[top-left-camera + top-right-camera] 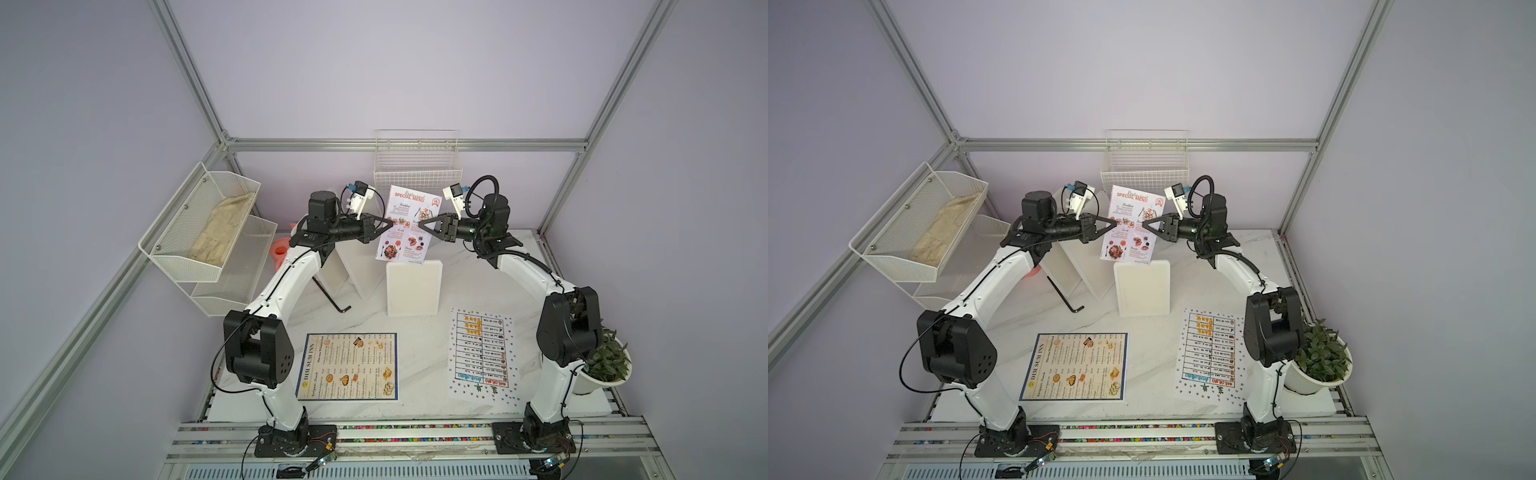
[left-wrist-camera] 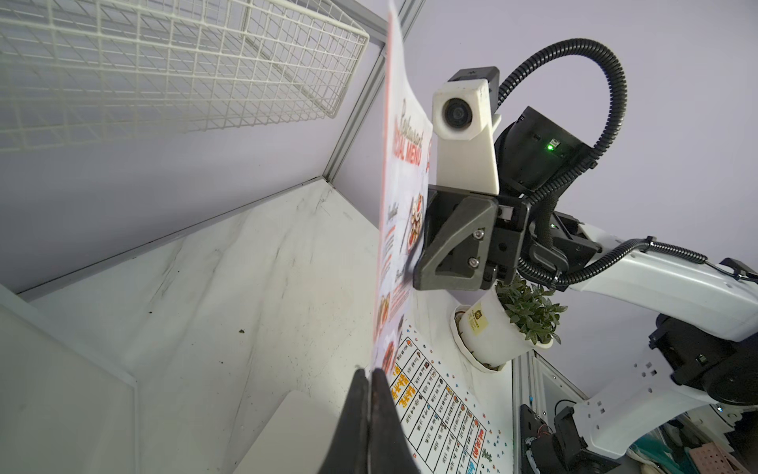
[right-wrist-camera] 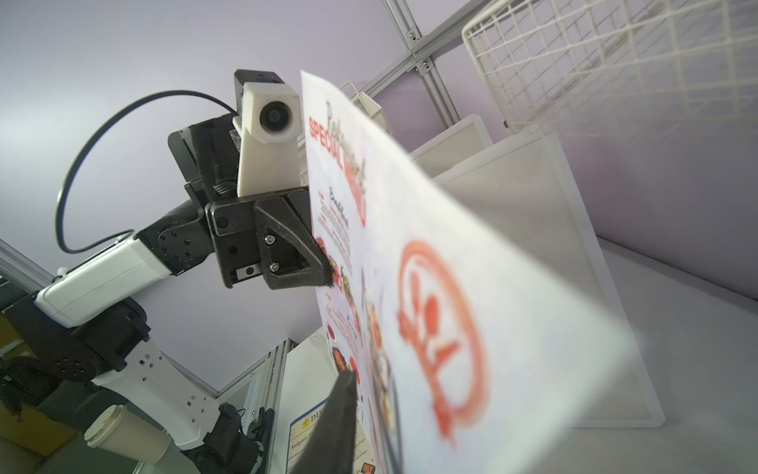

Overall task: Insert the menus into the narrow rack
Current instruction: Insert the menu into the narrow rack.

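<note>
We see a beige cloth [image 1: 224,228] in the mesh basket [image 1: 174,232]. The Special Menu card [image 1: 409,205] stands upright near the wire rack [image 1: 417,170], with the left gripper [image 1: 392,225] clamped on one edge. The right gripper [image 1: 419,224] touches the opposite edge, and we cannot tell whether it grips.

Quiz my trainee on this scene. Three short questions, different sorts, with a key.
1. True or false: the small menu card lies flat on the table.
2. How many menus lie flat on the table? A one, B two, C three.
3. Fill in: the left gripper is shut on the ___.
Key: 1 false, it is held upright; 2 B, the dark-bordered menu and the dotted sheet; 3 small menu card.
</note>
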Tool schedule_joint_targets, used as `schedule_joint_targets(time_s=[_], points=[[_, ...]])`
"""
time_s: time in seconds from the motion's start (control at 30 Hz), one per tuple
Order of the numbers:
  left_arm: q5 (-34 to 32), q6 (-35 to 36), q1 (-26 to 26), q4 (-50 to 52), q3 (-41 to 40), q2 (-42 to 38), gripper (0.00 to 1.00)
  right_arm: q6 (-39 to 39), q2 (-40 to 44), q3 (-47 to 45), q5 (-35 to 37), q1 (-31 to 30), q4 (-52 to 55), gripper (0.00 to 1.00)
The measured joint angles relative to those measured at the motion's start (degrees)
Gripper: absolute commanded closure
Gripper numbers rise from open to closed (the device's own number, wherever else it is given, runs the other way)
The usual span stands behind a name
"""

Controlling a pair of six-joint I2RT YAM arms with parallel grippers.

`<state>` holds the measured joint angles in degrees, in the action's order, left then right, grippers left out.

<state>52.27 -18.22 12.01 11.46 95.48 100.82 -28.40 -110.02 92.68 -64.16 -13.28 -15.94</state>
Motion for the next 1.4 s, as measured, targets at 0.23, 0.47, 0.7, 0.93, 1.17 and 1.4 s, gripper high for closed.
schedule_joint_targets(time_s=[0.23, 0.47, 0.7, 0.93, 1.17, 1.4], points=[[0.2, -0.3, 0.0, -0.3, 0.0, 0.0, 0.65, -0.3, -0.1, -0.3, 0.4, 0.0, -0.8, 1.00], [0.7, -0.7, 0.0, -1.1, 0.0, 0.0, 0.57, -4.0, -0.3, -2.2, 3.1, 0.0, -6.9, 1.00], [0.7, -0.7, -0.1, -1.1, 0.0, 0.0, 0.55, -6.1, -0.9, -2.2, 5.2, 0.0, -10.5, 1.00], [0.7, -0.7, 0.0, -1.1, 0.0, 0.3, 0.54, -6.2, -1.5, -2.2, 6.0, 0.0, -10.8, 1.00], [0.9, -0.7, -0.1, -1.3, 0.0, 0.6, 0.54, -6.2, -1.7, -2.3, 6.3, 0.0, -11.1, 1.00], [1.2, -0.8, -0.1, -1.6, 0.0, 0.6, 0.54, -6.3, -1.7, -3.4, 6.3, 0.0, -11.6, 1.00]])
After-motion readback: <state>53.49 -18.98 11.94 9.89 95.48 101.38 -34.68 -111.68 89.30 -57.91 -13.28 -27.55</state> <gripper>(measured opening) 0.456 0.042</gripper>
